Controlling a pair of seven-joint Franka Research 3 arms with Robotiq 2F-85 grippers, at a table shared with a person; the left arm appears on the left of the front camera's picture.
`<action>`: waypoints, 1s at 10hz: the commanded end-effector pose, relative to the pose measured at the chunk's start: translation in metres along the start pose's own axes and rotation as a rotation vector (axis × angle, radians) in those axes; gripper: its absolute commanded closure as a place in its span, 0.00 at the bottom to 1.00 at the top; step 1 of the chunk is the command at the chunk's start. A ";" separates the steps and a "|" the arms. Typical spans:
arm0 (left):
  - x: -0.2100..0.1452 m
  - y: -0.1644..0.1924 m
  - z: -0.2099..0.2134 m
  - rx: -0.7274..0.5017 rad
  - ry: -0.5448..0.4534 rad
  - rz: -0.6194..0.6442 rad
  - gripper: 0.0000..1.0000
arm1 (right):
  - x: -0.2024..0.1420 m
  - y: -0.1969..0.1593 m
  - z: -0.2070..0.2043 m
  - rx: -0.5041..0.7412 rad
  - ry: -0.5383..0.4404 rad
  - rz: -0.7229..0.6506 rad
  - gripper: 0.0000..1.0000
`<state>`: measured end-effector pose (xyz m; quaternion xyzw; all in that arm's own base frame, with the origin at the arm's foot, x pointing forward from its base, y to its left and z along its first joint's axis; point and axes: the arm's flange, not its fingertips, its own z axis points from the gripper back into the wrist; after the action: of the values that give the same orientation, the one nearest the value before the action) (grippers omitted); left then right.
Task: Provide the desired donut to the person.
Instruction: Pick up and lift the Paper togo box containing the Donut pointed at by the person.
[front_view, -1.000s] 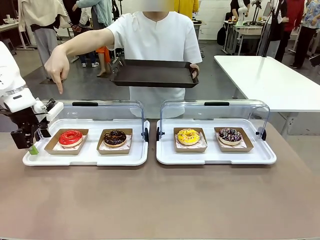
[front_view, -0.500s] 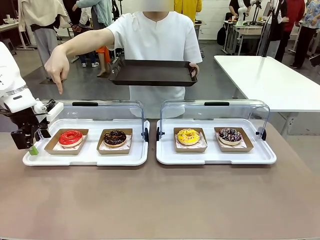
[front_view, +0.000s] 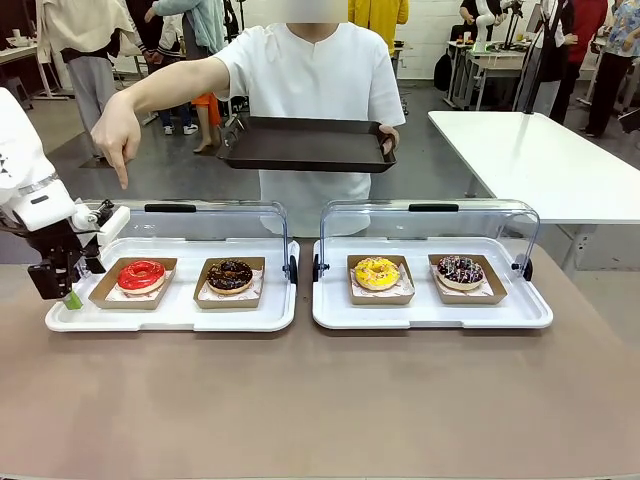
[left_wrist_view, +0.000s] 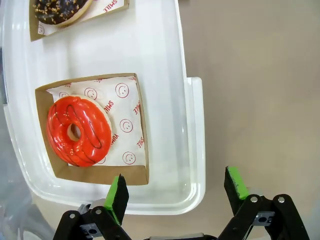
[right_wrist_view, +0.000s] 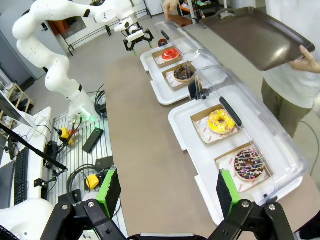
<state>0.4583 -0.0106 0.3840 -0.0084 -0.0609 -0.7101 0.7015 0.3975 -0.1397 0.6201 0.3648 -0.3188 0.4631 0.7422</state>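
A person in a white short-sleeved shirt (front_view: 315, 80) stands across the table, holding a dark brown rectangular serving tray (front_view: 308, 145) in one hand and pointing the other hand (front_view: 118, 135) downward over the left end of a white plastic tray (front_view: 170, 320). There a glossy red ring donut (front_view: 141, 274) sits in an open brown cardboard box (left_wrist_view: 100, 176), next to a chocolate donut (front_view: 230, 274). The left gripper (left_wrist_view: 177, 190) hovers just beside the red donut with its jaws apart, and the right gripper (right_wrist_view: 167, 192) hangs high above the table, jaws also apart.
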 end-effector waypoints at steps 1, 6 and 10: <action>0.002 -0.011 -0.008 0.040 0.049 0.011 0.00 | 0.000 0.000 0.000 0.006 -0.004 0.004 0.00; -0.004 -0.004 -0.036 0.049 0.021 0.041 0.00 | 0.000 0.000 0.000 0.006 -0.004 0.004 0.00; -0.002 0.005 -0.057 0.097 0.070 0.050 0.00 | 0.000 0.000 0.000 0.006 -0.004 0.004 0.00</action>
<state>0.4655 -0.0100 0.3353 0.0319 -0.0732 -0.6966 0.7130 0.3975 -0.1397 0.6201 0.3648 -0.3188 0.4631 0.7422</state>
